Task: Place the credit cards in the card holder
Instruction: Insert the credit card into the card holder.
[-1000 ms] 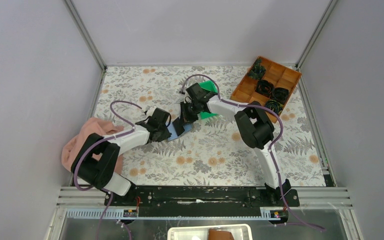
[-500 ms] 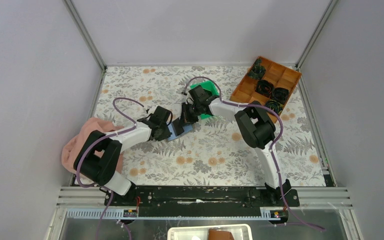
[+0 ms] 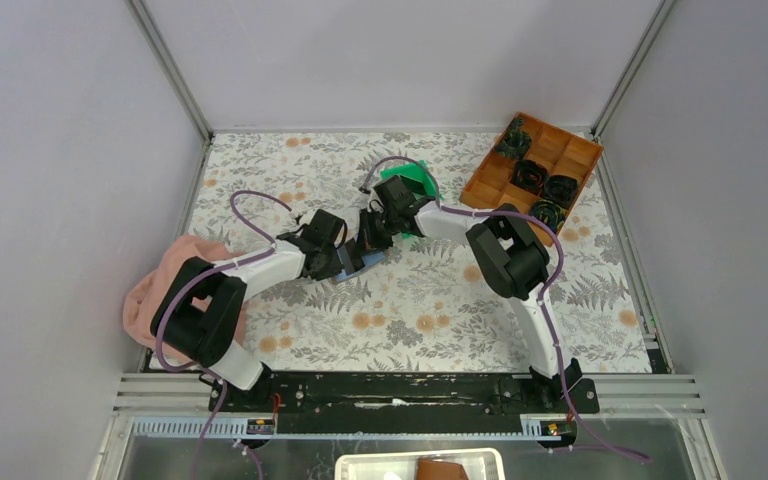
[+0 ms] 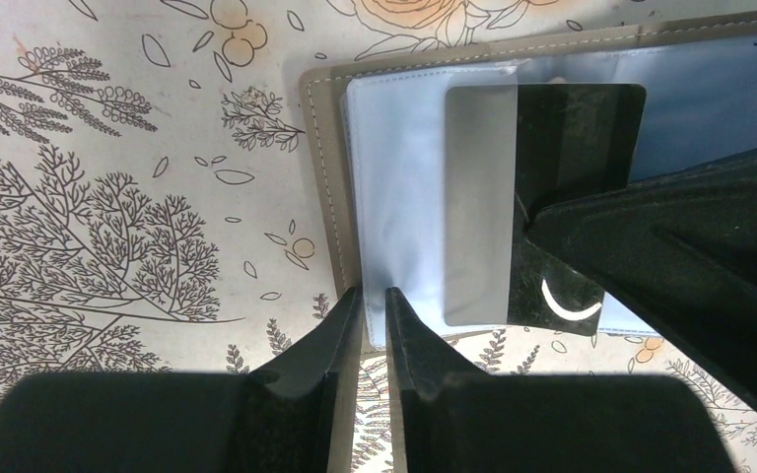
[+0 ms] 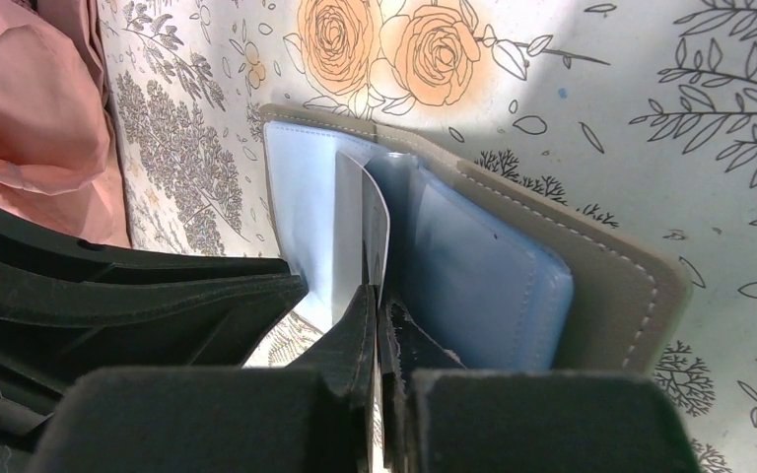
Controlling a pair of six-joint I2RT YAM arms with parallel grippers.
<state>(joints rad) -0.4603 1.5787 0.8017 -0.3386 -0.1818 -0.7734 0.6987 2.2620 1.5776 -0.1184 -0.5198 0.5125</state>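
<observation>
The card holder lies open on the flowered table, grey outside and blue inside; it shows small between the grippers in the top view. My left gripper is shut on the near edge of the holder's pale clear sleeve. My right gripper is shut on a credit card, held on edge between the clear sleeve and the blue pocket. The same card shows dark and silvery in the left wrist view, lying over the sleeve. In the top view, the left gripper and right gripper meet over the holder.
A green plastic bin stands just behind the right gripper. A brown compartment tray with dark objects sits at the back right. A pink cloth lies at the left edge and shows in the right wrist view.
The left gripper has closed on the holder. The right gripper has shifted slightly left with the card, covering more of the holder's blue inside.
</observation>
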